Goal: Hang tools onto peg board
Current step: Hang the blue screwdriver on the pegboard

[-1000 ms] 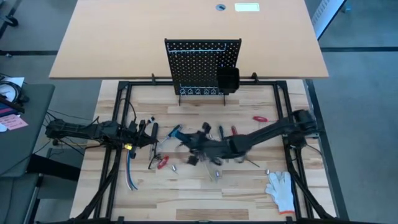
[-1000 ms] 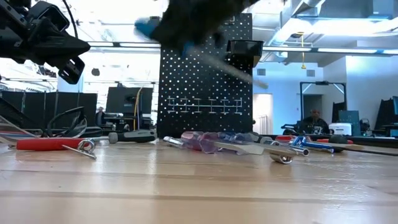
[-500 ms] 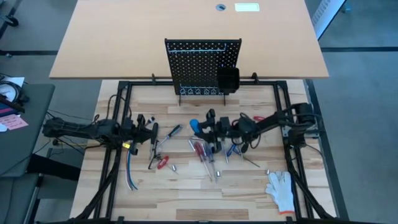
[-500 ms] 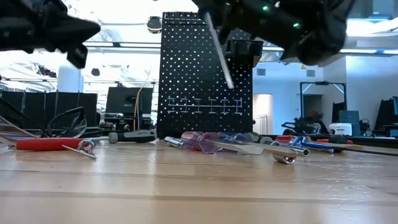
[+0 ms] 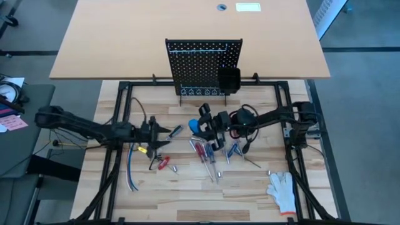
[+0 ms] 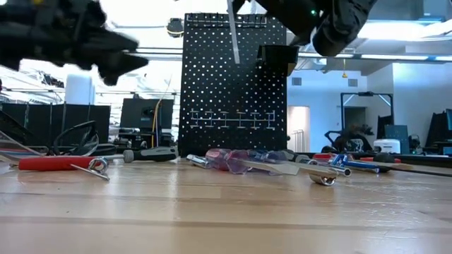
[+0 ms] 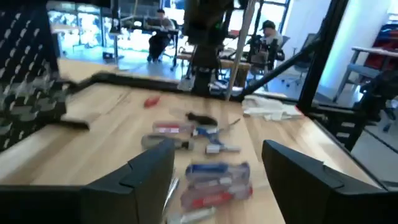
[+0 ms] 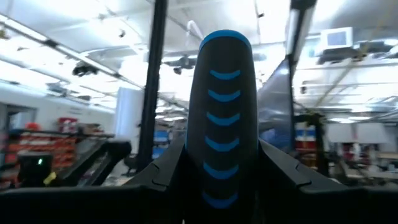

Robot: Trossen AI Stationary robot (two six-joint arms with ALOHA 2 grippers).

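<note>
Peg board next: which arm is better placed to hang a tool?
The right. Its gripper already holds a blue-handled screwdriver lifted in front of the peg board; the left gripper is open, empty, farther away.

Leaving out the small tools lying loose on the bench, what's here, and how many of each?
Grippers: 2, left gripper and right gripper
Peg board: 1
Black bin: 1
White glove: 1
Cable bundle: 1
Blue-handled screwdriver, held by the right gripper: 1
Total: 7

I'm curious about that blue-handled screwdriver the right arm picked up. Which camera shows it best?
The right wrist view: the blue-handled screwdriver fills it, clamped in the right tool. The high view shows only a blue spot, the low view just its shaft.
</note>
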